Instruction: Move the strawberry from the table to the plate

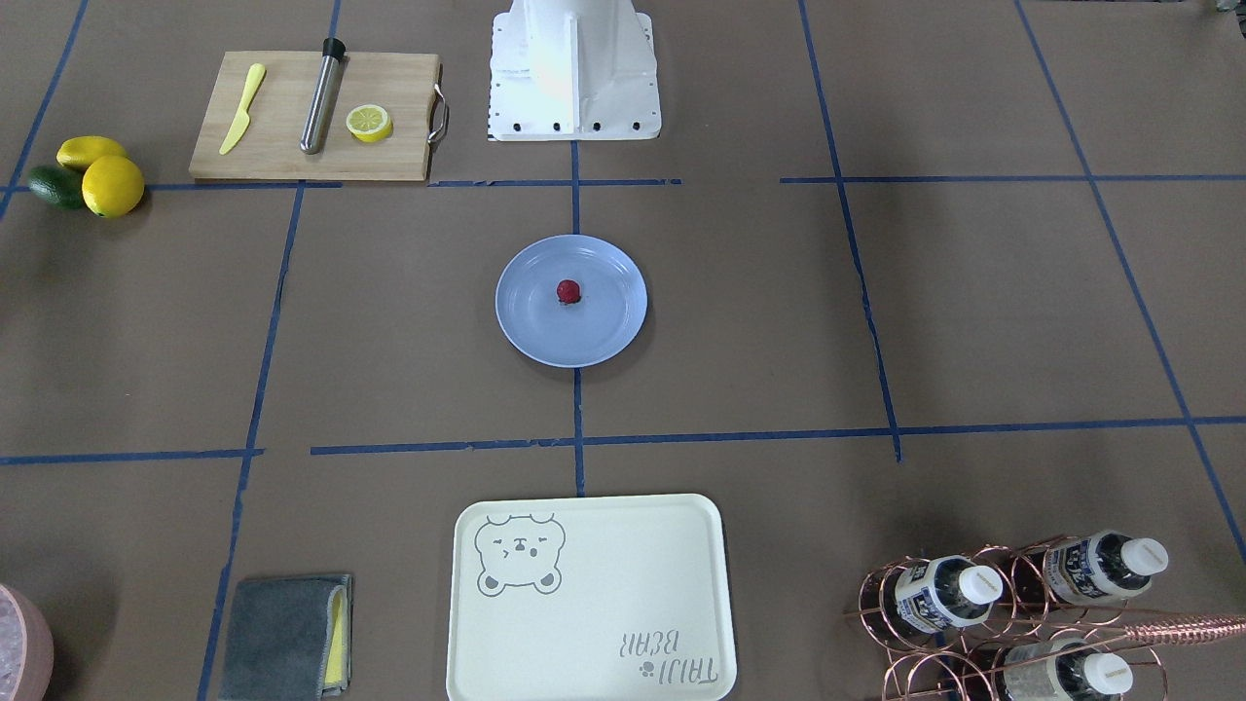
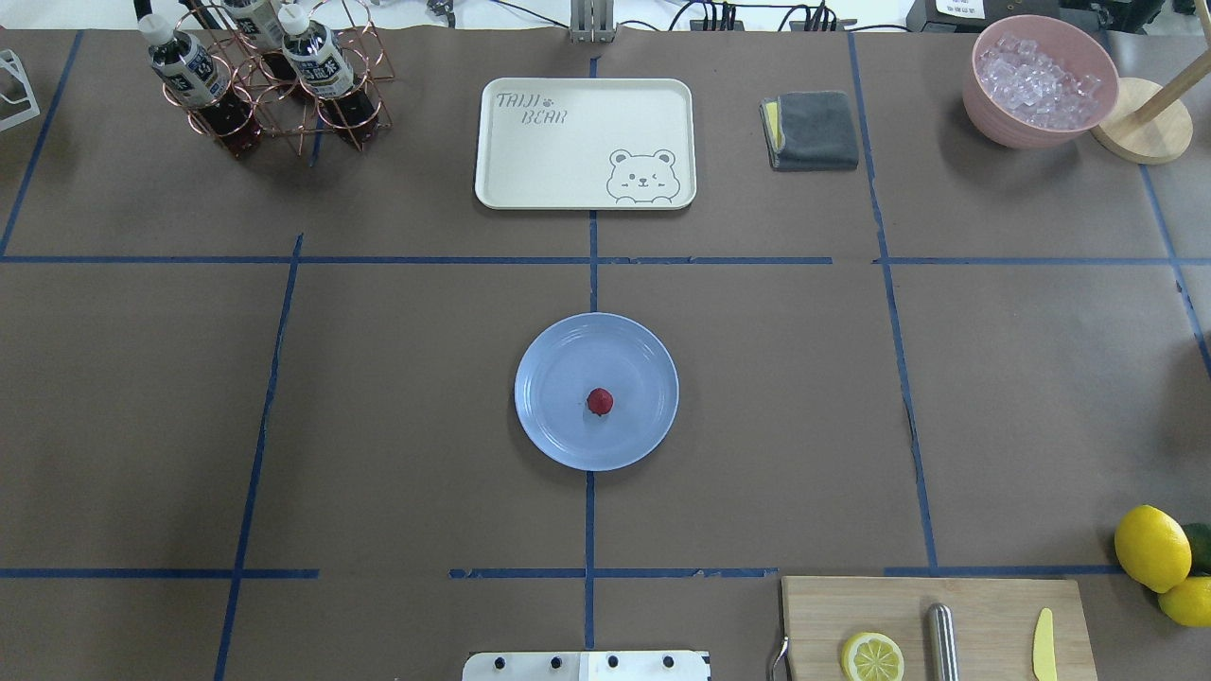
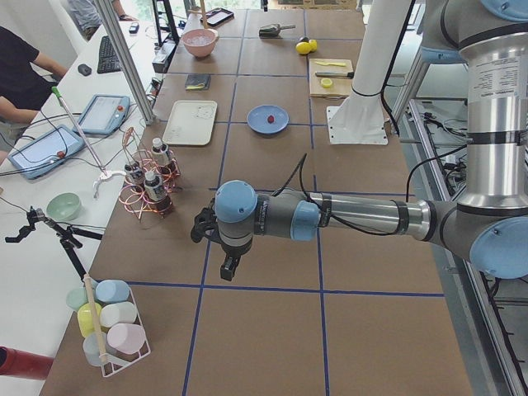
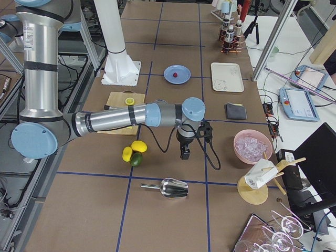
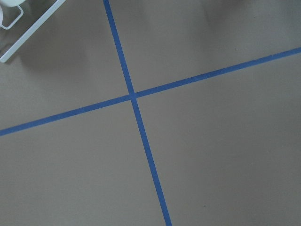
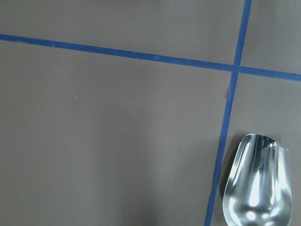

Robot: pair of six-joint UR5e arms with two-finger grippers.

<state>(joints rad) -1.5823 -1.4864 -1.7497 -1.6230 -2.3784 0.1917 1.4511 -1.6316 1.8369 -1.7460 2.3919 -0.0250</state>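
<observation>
The small dark-red strawberry lies a little off the middle of the round light-blue plate, at the centre of the brown-paper table. The front-facing view shows the same strawberry on the plate. Neither arm is near it. My left gripper hangs over bare table far to the left, seen only in the exterior left view. My right gripper hangs far to the right, beyond the lemons, seen clearly only in the exterior right view. I cannot tell whether either is open or shut.
A cream bear tray and a grey cloth lie beyond the plate. A copper bottle rack stands far left, and a pink ice bowl far right. Also here are a cutting board, lemons and a metal scoop.
</observation>
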